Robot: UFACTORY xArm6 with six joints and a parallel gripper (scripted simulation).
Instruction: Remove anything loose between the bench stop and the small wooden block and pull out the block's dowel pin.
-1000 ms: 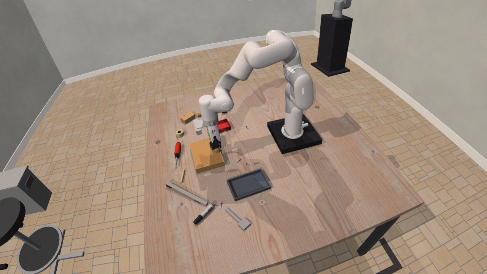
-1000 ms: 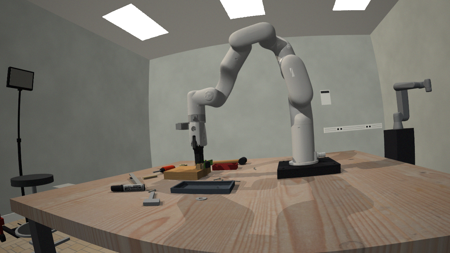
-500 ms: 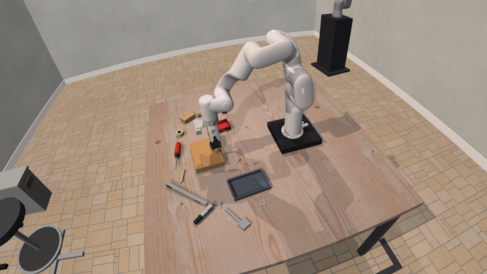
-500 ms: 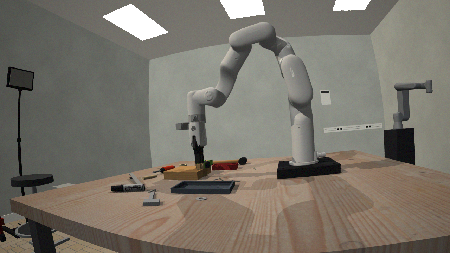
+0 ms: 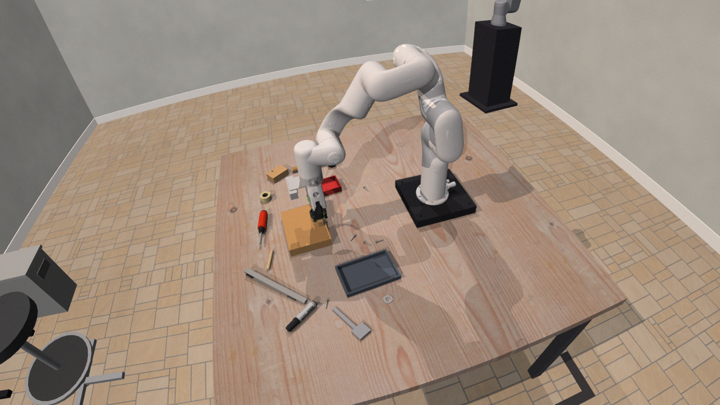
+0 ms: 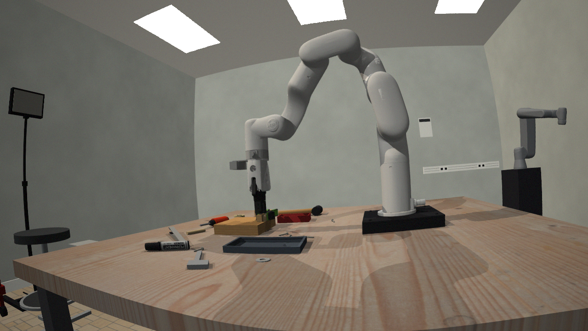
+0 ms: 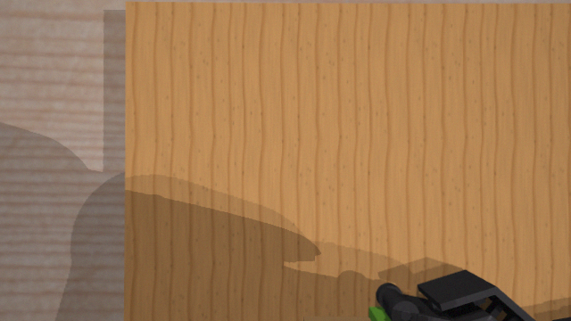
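Observation:
The orange bench board (image 5: 305, 230) lies on the table left of the arm's base; it also shows in the exterior view (image 6: 242, 225) and fills the wrist view (image 7: 339, 156). The small wooden block (image 6: 260, 216) sits at the board's far right corner, with the green and black spring clamp (image 6: 270, 214) beside it. Part of the clamp shows at the bottom of the wrist view (image 7: 451, 299). My gripper (image 5: 318, 217) (image 6: 259, 208) points straight down onto the block. It is shut on a thin thing there, by its place the dowel pin. The fingers hide the pin. The stop is hidden.
A red tray (image 5: 331, 185), a wood offcut (image 5: 277, 173) and a tape roll (image 5: 265, 197) lie behind the board. A screwdriver (image 5: 262, 221) and a loose dowel (image 5: 269, 259) lie to its left. A dark tray (image 5: 368, 271), screws (image 5: 364, 241), a ruler (image 5: 275, 286) and a marker (image 5: 301, 317) lie in front.

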